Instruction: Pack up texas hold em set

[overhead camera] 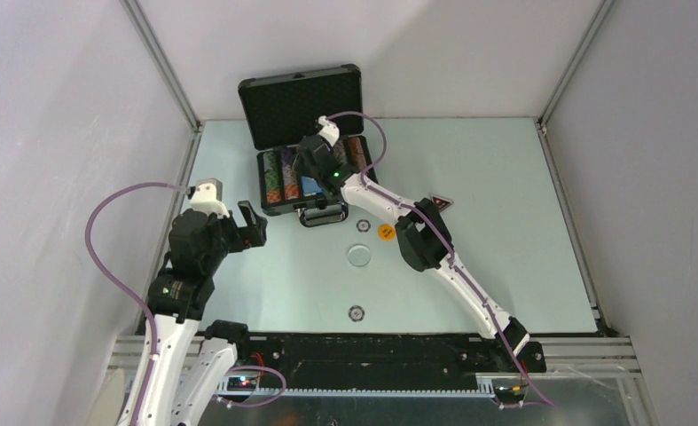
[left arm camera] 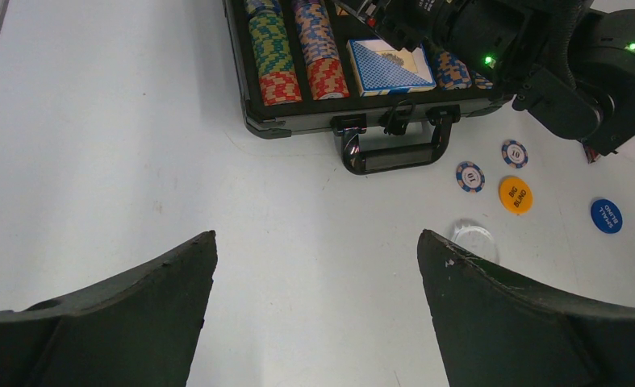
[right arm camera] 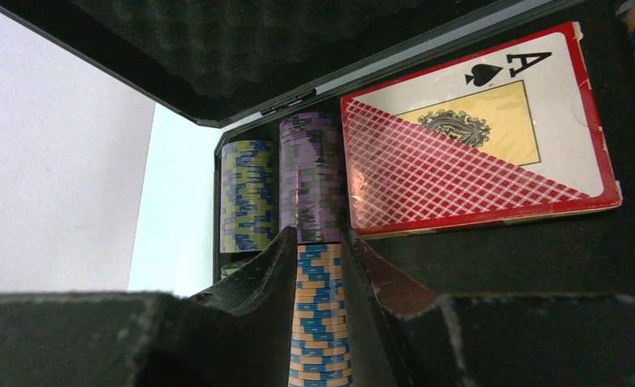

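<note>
Right gripper (right arm camera: 318, 238) is down inside the open briefcase (overhead camera: 285, 206), over the chip tray. Its fingers (right arm camera: 257, 274) are part shut above an orange-and-blue chip stack (right arm camera: 318, 322), which lies on edge in a slot. The stack sits below the fingertips, in line with the purple chips (right arm camera: 312, 177) further along the same slot. Green-and-blue chips (right arm camera: 248, 197) fill the next slot, on the left in the wrist view. The red card deck (right arm camera: 475, 137) lies flat in its compartment, ace of spades face showing, just right of the gripper and not touched by it. The foam-lined lid (overhead camera: 301, 102) stands up behind the tray.

Left gripper (left arm camera: 315, 237) has its jaws spread wide with nothing in them. It hovers over the table (left arm camera: 120, 145), left of and nearer than the case, well apart from everything. The case handle (left arm camera: 394, 149) faces it.

A blue card deck (left arm camera: 390, 67) is also in the tray, next to the right arm.

Loose on the table in front of the case:
- two "10" chips (left arm camera: 469, 176)
- an orange BIG BLIND button (left arm camera: 515, 194)
- a blue SMALL BLIND button (left arm camera: 606, 215)
- a clear disc (left arm camera: 474, 239)
- the triangular marker (overhead camera: 440, 203), right of the right arm's forearm
- one more chip (overhead camera: 356, 312), near the arm bases
</note>
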`<state>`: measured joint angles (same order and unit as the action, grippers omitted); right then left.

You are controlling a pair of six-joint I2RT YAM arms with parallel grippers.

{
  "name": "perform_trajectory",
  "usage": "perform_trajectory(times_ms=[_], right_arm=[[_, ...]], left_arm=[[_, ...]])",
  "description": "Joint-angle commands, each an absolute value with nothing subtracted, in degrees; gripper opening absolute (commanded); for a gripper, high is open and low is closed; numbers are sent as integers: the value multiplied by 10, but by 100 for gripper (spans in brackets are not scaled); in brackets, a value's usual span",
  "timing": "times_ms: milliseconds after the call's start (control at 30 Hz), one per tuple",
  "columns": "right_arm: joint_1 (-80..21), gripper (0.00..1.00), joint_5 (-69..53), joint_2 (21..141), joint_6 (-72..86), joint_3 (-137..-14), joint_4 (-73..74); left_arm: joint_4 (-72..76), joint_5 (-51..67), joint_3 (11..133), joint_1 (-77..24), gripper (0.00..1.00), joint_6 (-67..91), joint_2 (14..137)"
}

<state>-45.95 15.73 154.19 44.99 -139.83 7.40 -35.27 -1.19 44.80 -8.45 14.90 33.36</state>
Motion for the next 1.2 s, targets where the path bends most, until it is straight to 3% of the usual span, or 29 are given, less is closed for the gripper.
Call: perform_trajectory(times_ms=[0,467,600,867,1033,1167], right_arm=[[-451,31,221,1549,438,-1426,119],[-442,32,189,1542,415,-1425,105],[-441,33,123,1473,402,-1300,-54],[-440,42,140,1230,246,-1030,-271],[-423,44,167,1040,220,-840,-271],[-411,48,213,913,240,-732,-131]], left_arm=[[-341,-4,451,-82,98,134,333],[-341,-4,450,-82,98,134,335],[-343,-11,451,-81,98,134,341],[-342,-31,457,-80,98,140,352],[-340,-19,487,-81,98,185,389],[-309,-5,531,-83,98,231,455]])
